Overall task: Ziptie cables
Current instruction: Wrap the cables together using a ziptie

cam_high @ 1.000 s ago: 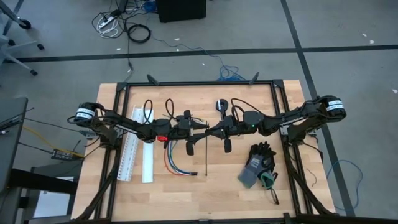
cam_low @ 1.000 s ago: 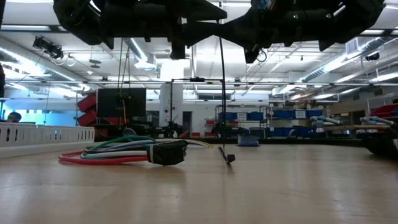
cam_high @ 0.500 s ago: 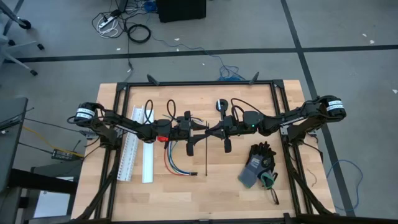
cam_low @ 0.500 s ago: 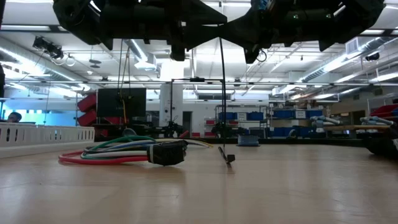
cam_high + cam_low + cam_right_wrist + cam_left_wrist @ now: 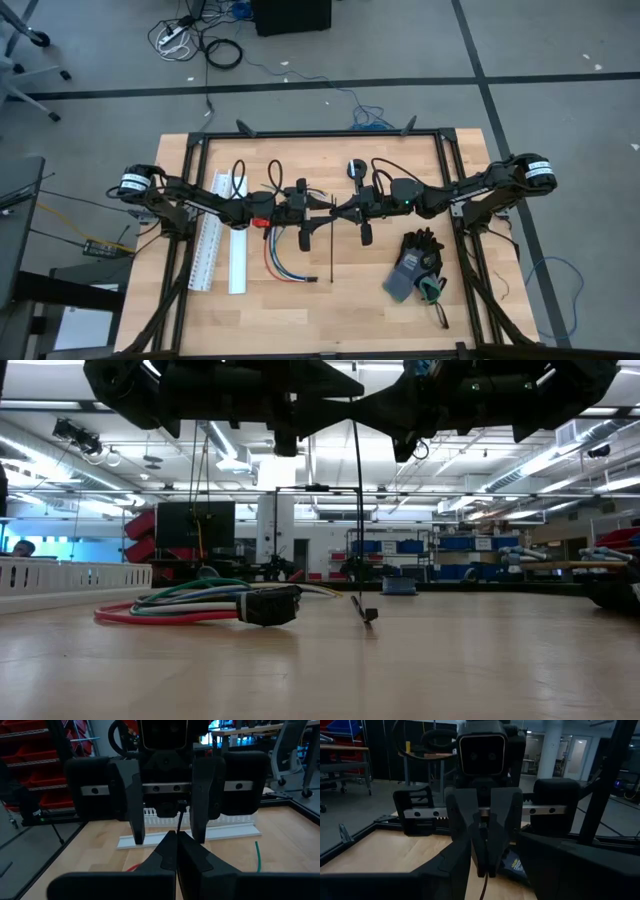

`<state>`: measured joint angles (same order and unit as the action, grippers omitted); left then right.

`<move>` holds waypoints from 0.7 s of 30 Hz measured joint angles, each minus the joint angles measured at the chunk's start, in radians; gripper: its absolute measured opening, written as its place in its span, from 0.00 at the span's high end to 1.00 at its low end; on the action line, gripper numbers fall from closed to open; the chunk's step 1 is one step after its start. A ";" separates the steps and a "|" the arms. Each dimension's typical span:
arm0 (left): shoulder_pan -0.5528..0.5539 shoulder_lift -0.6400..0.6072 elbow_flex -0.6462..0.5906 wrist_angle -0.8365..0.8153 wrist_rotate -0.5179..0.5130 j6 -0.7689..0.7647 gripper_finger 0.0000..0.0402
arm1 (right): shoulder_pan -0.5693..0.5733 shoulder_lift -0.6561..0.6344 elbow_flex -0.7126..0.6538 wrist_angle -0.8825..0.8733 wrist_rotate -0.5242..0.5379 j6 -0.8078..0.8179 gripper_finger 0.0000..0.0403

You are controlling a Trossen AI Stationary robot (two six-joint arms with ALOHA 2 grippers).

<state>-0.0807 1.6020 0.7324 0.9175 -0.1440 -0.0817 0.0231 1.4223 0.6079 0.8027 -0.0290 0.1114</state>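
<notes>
The ziptie (image 5: 358,510) hangs upright between our two pincers, tail near the desk (image 5: 350,300), beside the cables (image 5: 283,262). The right pincer (image 5: 340,213) pinches its top, pressed together; the left pincer (image 5: 322,205) stands half spread. Nothing has moved lately, so the handover seems paused.

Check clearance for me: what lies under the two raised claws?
A hanging ziptie tip touches the table; cables lie beside it. Whether anything lies behind them is hidden.
</notes>
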 joint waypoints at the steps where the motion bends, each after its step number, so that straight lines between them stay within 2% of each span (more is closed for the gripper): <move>1: 0.000 -0.001 -0.001 -0.002 0.000 0.000 0.62 | 0.000 0.000 0.000 -0.001 0.000 0.000 1.00; 12: -0.002 -0.002 -0.001 -0.001 0.000 0.003 0.63 | 0.000 0.000 0.000 -0.006 0.000 -0.001 1.00; 21: -0.002 -0.002 -0.001 0.005 -0.003 0.026 0.77 | 0.000 0.000 0.000 -0.006 -0.002 -0.003 1.00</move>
<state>-0.0822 1.5997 0.7319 0.9227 -0.1474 -0.0559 0.0231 1.4220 0.6079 0.7963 -0.0311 0.1089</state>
